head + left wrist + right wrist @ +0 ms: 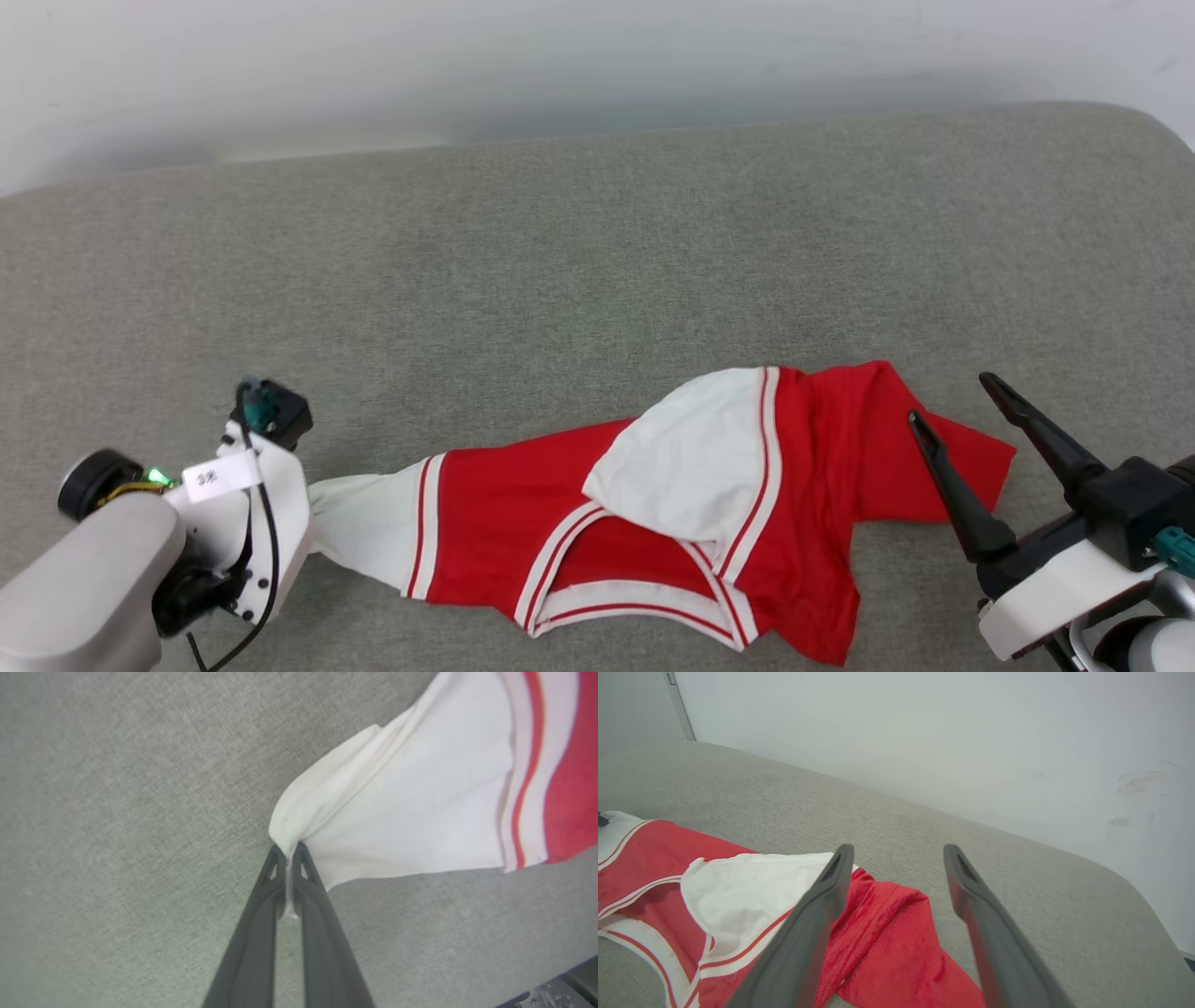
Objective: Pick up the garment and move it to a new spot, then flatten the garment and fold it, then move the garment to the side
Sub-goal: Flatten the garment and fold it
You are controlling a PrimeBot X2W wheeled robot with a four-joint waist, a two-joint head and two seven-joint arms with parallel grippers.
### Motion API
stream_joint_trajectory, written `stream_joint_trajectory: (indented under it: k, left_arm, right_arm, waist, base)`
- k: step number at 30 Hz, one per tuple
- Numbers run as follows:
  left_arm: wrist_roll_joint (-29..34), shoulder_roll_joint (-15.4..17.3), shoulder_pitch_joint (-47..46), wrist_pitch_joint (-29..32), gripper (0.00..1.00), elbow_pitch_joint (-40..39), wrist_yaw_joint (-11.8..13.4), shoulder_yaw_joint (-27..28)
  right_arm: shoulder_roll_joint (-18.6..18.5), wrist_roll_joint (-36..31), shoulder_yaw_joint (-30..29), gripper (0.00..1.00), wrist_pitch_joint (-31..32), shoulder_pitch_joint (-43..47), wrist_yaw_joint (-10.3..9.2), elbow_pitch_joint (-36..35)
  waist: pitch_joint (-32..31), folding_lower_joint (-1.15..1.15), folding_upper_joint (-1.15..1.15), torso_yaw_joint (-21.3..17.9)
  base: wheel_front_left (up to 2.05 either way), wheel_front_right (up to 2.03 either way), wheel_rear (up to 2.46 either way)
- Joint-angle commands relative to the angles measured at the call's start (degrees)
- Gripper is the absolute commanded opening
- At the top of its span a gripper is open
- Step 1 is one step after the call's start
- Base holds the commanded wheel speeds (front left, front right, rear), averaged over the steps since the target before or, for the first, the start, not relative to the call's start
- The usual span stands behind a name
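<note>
Head view: you've got the garment [504, 532] lying crumpled along the near edge of the grey cushion [597, 261], with one white sleeve flipped over the red body. The left gripper [306, 509] sits at the cushion's near left, at the tip of the other white sleeve. Its fingers are hidden behind the wrist here, so a grip looks likely but you can't confirm it from this angle. The right gripper [950, 399] is at the cushion's near right, fingers apart, over the red hem corner. Can't tell if it touches.

Left wrist view: fingers together, clamped on a pinch of white sleeve cloth that bunches at the tips. The sleeve fans out over the cushion to the red-white stripe.

Right wrist view: fingers wide apart, nothing between them. Red cloth lies on the cushion under one finger. Bare cushion runs back to the white wall [924, 732].
</note>
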Motion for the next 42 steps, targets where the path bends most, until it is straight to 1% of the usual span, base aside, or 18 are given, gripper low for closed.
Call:
stream_joint_trajectory:
  k: [1, 5, 6, 9, 10, 14, 15, 16, 21, 24, 27, 31, 34, 38, 42]
  left_arm:
    - [-0.79, 0.03, 1.73, -1.20, 0.00, 0.45, 0.90, 0.50]
    - [-0.83, -0.38, 3.54, -5.57, 0.00, 0.86, 2.61, 1.64]
    - [-0.30, -0.52, 3.58, -7.47, 1.00, 0.69, 3.27, 2.08]
    - [1.66, -1.09, 3.98, -14.24, 1.00, -0.63, 5.73, 3.57]
    - [2.20, -1.27, 4.36, -16.92, 1.00, -1.26, 6.90, 4.33]
    - [4.74, -2.03, 6.35, -28.13, 1.00, -4.27, 13.07, 7.65]
    - [4.74, -2.03, 6.35, -28.13, 1.00, -4.27, 13.07, 7.65]
    - [5.21, -2.27, 6.93, -30.71, 1.00, -5.18, 14.57, 8.52]
    - [7.46, -3.77, 10.97, -40.43, 1.00, -9.70, 21.54, 10.94]
    - [8.28, -4.93, 13.57, -45.18, 1.00, -11.79, 25.28, 12.30]
    - [9.23, -6.39, 15.53, -48.53, 1.00, -13.23, 28.44, 13.19]
    - [11.03, -8.79, 17.19, -50.88, 1.00, -14.79, 31.40, 15.27]
    - [13.37, -11.24, 18.45, -51.30, 1.00, -17.01, 32.96, 17.20]
    - [17.45, -15.18, 19.86, -51.37, 1.00, -20.07, 32.85, 20.10]
    - [20.59, -18.85, 20.83, -51.28, 1.00, -20.53, 31.17, 22.63]
  right_arm:
    - [-0.68, 0.32, 0.23, 1.00, 0.46, 0.13, -0.04, 0.01]
    - [-2.41, 0.41, 1.20, 1.00, 1.40, -2.03, -0.04, -0.30]
    - [-2.93, 0.49, 1.58, 1.00, 1.66, -2.71, -0.04, -0.48]
    - [-5.27, 1.02, 3.16, 1.00, 2.64, -6.02, -0.04, -1.05]
    - [-6.29, 1.08, 4.11, 1.00, 3.24, -7.48, -0.04, -1.28]
    - [-11.14, 3.33, 10.67, 1.00, 8.05, -14.87, -0.04, -2.56]
    - [-11.14, 3.33, 10.67, 1.00, 8.05, -14.87, -0.04, -2.56]
    - [-12.23, 4.10, 12.58, 1.00, 9.56, -16.96, -0.04, -3.08]
    - [-16.98, 10.76, 24.92, 1.00, 19.75, -27.31, -0.04, -4.68]
    - [-19.06, 16.25, 33.95, 1.00, 26.80, -33.91, -0.05, -4.81]
    - [-20.15, 22.34, 42.90, 1.00, 34.18, -39.77, -0.04, -4.60]
    - [-19.48, 28.53, 52.18, 1.00, 40.59, -45.77, -0.04, -2.36]
    - [-18.51, 31.73, 57.06, 1.00, 42.60, -48.94, -0.04, 0.50]
    - [-16.34, 34.39, 59.87, 1.00, 42.02, -49.84, -0.04, 4.87]
    - [-14.30, 35.03, 60.80, 1.00, 41.31, -47.32, -0.04, 9.04]
  waist:
    - [-0.60, 0.00, 0.00, 0.61]
    - [-1.63, 0.00, 0.00, 1.57]
    - [-1.85, 0.00, 0.00, 1.81]
    - [-2.75, 0.00, 0.00, 2.68]
    - [-3.05, 0.00, 0.00, 2.94]
    - [-3.87, 0.00, 0.00, 4.13]
    - [-3.87, 0.00, 0.00, 4.13]
    - [-3.94, 0.00, 0.00, 4.40]
    - [-3.86, 0.00, 0.00, 5.62]
    - [-3.47, 0.00, 0.00, 6.31]
    - [-2.88, 0.00, 0.00, 7.07]
    - [-1.55, 0.00, 0.00, 8.22]
    - [-0.32, 0.00, 0.00, 9.24]
    - [1.75, 0.00, 0.00, 11.04]
    - [3.63, 0.00, 0.00, 12.53]
  base:
    - [0.00, 0.00, 0.00]
    - [0.00, 0.00, 0.00]
    - [0.00, 0.00, 0.00]
    - [0.00, 0.00, 0.00]
    - [0.00, 0.00, 0.00]
    - [0.00, 0.00, 0.00]
    - [0.00, 0.00, 0.00]
    - [0.00, 0.00, 0.00]
    - [0.00, 0.00, 0.00]
    - [0.00, 0.00, 0.00]
    - [0.00, 0.00, 0.00]
    - [0.00, 0.00, 0.00]
    - [0.00, 0.00, 0.00]
    - [0.00, 0.00, 0.00]
    - [0.00, 0.00, 0.00]
